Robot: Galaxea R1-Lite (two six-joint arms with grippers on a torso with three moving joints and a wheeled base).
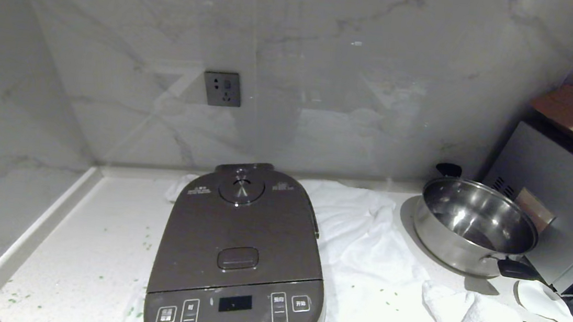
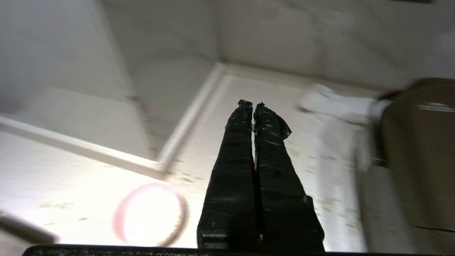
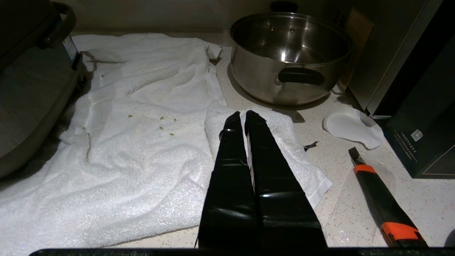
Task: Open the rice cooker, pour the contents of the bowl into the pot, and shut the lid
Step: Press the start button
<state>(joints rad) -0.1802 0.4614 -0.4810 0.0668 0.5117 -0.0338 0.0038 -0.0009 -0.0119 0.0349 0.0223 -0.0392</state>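
Rice cooker (image 1: 238, 261) mid-desk, lid (image 1: 238, 230) down. Bowl (image 2: 151, 214) left of cooker, light, shallow, likely slippery; pinch rim. Left hand (image 2: 252, 104) clenched, empty, above bowl. Right hand (image 3: 241, 114) clenched, empty, right of cooker.

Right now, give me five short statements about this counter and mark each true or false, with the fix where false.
1. The lid of the rice cooker is shut. True.
2. The left gripper holds the bowl. False: its fingers are shut on nothing, and the pink bowl sits on the counter below it.
3. The steel pan stands on the cooker's left side. False: it stands to the cooker's right, by the grey appliance.
4. Green bits lie scattered on the white towel. True.
5. The right gripper is open over the pan. False: it is shut and hangs over the towel's edge, short of the pan.
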